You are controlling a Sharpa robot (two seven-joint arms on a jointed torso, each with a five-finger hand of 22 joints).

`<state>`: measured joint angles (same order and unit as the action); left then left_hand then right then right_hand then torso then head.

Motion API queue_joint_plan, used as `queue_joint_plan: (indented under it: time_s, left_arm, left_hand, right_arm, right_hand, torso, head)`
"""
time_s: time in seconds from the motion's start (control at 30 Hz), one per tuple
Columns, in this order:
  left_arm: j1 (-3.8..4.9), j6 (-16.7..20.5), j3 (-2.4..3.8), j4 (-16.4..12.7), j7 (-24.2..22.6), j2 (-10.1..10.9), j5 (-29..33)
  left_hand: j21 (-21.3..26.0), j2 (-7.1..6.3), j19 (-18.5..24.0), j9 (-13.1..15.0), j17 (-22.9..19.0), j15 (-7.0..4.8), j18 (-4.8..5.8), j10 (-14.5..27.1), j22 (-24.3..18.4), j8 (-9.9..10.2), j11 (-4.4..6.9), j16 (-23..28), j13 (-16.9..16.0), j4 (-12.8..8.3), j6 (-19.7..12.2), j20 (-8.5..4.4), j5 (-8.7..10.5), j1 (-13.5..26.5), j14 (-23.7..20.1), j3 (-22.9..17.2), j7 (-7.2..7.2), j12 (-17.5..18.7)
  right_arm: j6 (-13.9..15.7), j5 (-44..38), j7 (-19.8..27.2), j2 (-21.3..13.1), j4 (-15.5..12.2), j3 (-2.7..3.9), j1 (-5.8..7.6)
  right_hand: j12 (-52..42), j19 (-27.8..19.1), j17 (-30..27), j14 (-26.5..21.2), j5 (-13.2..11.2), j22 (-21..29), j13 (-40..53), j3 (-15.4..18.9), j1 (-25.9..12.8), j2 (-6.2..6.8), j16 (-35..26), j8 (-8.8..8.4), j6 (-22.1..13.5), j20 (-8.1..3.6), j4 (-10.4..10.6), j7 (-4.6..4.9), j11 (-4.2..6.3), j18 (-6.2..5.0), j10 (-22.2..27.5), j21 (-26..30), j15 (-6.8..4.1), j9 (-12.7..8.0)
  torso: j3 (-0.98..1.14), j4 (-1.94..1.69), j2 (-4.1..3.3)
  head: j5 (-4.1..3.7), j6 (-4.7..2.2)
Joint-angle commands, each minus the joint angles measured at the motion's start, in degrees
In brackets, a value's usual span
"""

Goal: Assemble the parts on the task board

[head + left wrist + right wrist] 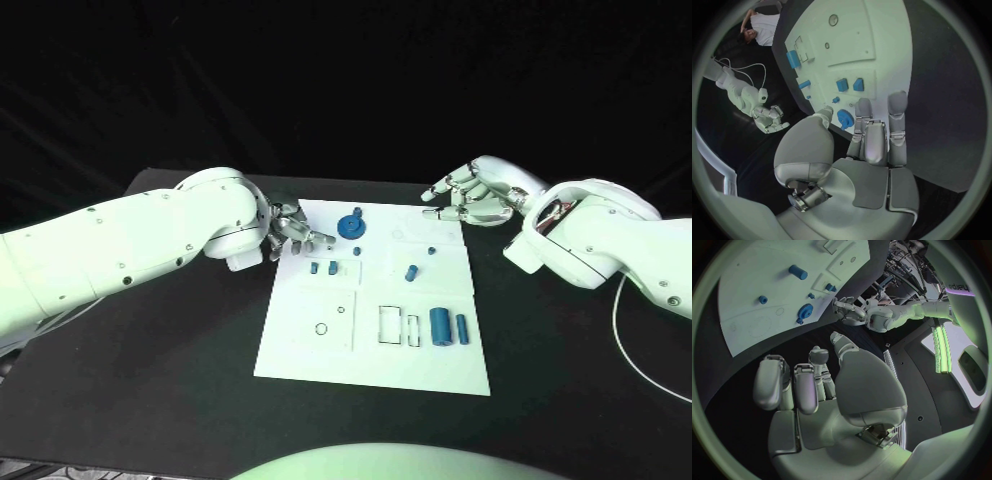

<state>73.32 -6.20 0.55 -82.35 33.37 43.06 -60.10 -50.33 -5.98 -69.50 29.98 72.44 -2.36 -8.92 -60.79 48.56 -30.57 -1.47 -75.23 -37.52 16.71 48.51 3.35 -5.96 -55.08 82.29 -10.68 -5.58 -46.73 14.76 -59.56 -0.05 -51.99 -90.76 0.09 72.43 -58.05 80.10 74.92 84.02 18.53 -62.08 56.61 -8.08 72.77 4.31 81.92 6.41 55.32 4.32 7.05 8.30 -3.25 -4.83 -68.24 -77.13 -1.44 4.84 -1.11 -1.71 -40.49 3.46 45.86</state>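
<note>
The white task board (433, 370) lies in the middle of the black table. A round blue part (353, 225) sits near its far edge, with several small blue parts (333, 267) behind mid-board and two upright-lying blue cylinders (450, 328) toward the near right. My left hand (289, 235) hovers at the board's far left edge, fingers apart and empty; in the left wrist view the round blue part (845, 119) lies just beyond its fingertips (864, 107). My right hand (469, 195) hangs off the board's far right corner, fingers loosely spread, holding nothing.
Empty slot outlines (392, 325) and a small ring (320, 327) mark the board's near half. Black table (173, 350) surrounds the board on both sides. A white cable (623, 340) runs along the right.
</note>
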Motion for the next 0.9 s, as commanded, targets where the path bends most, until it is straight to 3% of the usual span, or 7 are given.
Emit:
queue_joint_plan:
  time_s: [0.03,0.17,0.23,0.47,0.57,0.67,0.9]
  left_arm:
    - [0.39,6.5,0.08,-0.7,-3.63,0.31,4.84]
    - [0.57,9.41,0.0,-0.21,-13.41,0.01,0.44]
    - [0.59,11.63,-0.23,0.27,-19.43,-0.54,-3.26]
    - [-0.16,18.06,-1.43,2.52,-34.05,-3.37,-9.94]
    - [-0.72,17.2,-1.74,3.42,-35.74,-4.67,-12.76]
    - [-1.06,15.49,-2.13,4.31,-35.86,-5.71,-14.6]
    - [-1.45,12.08,-2.64,6.63,-33.09,-7.89,-20.17]
  left_hand:
    - [7.77,0.42,2.42,-0.96,-5.72,0.94,-1.34,2.57,-6.88,0.13,-0.94,6.31,1.46,0.1,-2.2,1.15,0.0,-2.49,-2.79,2.02,-1.3,1.18]
    - [12.84,2.13,2.76,-2.64,-16.9,2.46,-1.31,7.76,-10.45,-0.04,-2.65,17.48,4.08,-0.84,-5.25,2.42,-0.18,-10.57,-9.12,2.54,-2.7,3.41]
    - [15.06,1.49,4.16,-3.37,-24.59,3.15,-1.24,10.96,-11.77,-0.12,-3.38,25.34,5.59,-2.67,-6.24,3.06,-0.33,-15.81,-15.59,2.01,-3.13,5.11]
    - [18.26,0.14,4.63,-7.18,-27.73,3.77,-1.51,13.64,-13.95,2.0,-4.06,27.7,11.47,-8.02,-8.6,3.82,-0.34,-29.03,-19.57,-0.79,-3.7,10.0]
    - [19.37,-0.85,5.7,-10.42,-29.86,4.13,-1.22,13.65,-14.43,4.45,-4.7,29.33,16.89,-8.53,-8.87,4.01,-0.19,-31.09,-21.35,-1.89,-3.33,15.27]
    - [19.64,-1.02,5.76,-14.68,-32.85,4.47,-1.47,11.72,-14.37,7.18,-4.97,30.62,22.85,-8.99,-5.26,4.07,-0.27,-32.13,-20.84,-2.91,-3.97,20.11]
    - [17.74,-1.86,1.72,-19.69,-34.21,3.58,-1.59,7.4,-13.27,11.37,-4.32,27.33,28.5,-9.23,-0.14,3.49,-0.29,-31.55,-16.0,-2.84,-3.32,23.39]
  right_arm:
    - [-0.11,-0.33,0.33,-0.1,-0.03,0.0,-0.04]
    - [-0.05,-0.32,0.33,-0.14,-0.01,0.0,-0.04]
    - [-0.01,-0.31,0.37,-0.11,0.02,0.0,-0.04]
    - [0.13,-0.23,0.55,0.19,0.18,0.0,-0.04]
    - [0.18,-0.21,0.66,0.24,0.15,0.0,-0.05]
    - [0.28,-0.2,0.74,0.17,0.11,0.0,-0.06]
    - [0.29,-0.18,0.77,0.14,0.14,0.0,-0.06]
  right_hand:
    - [0.11,-0.36,1.66,3.16,0.31,0.07,-0.04,0.16,-0.25,-0.21,-0.33,0.39,0.12,0.11,0.34,-0.08,0.09,-0.41,0.39,0.33,0.06,-0.09]
    - [0.11,-0.36,1.66,3.16,0.31,0.07,-0.04,0.16,-0.25,-0.21,-0.33,0.39,0.12,0.11,0.34,-0.08,0.09,-0.41,0.39,0.33,0.06,-0.09]
    - [0.11,-0.37,1.65,3.16,0.38,0.11,-0.04,0.18,-0.27,-0.22,-0.34,0.4,0.12,0.11,0.37,-0.08,0.09,-0.42,0.39,0.35,0.06,-0.1]
    - [0.15,-0.38,1.61,3.15,0.53,0.15,-0.1,0.16,-0.24,-0.3,-0.37,0.41,0.12,0.11,0.4,-0.1,0.11,-0.42,0.43,0.38,0.05,-0.11]
    - [0.19,-0.41,1.56,3.14,0.56,0.24,-0.15,0.15,-0.22,-0.31,-0.41,0.41,0.12,0.11,0.41,-0.1,0.11,-0.44,0.46,0.42,0.05,-0.11]
    - [0.24,-0.46,1.48,3.13,0.6,0.36,-0.2,0.13,-0.2,-0.35,-0.46,0.42,0.12,0.11,0.41,-0.1,0.12,-0.46,0.5,0.48,0.05,-0.11]
    - [0.24,-0.46,1.47,3.12,0.62,0.37,-0.21,0.12,-0.19,-0.36,-0.47,0.42,0.12,0.11,0.41,-0.1,0.12,-0.47,0.5,0.49,0.04,-0.11]
  torso:
    - [0.02,0.04,-0.05]
    - [0.01,0.11,-0.06]
    - [-0.03,0.02,-0.05]
    - [-0.03,0.06,-0.1]
    - [-0.12,0.09,-0.07]
    - [-0.1,0.01,-0.12]
    - [-0.01,0.0,-0.05]
  head:
    - [-0.09,-0.16]
    - [-0.27,-0.21]
    - [-0.35,-0.31]
    - [-0.57,-0.75]
    - [-0.95,-0.73]
    - [-1.07,-0.92]
    - [-1.24,-0.89]
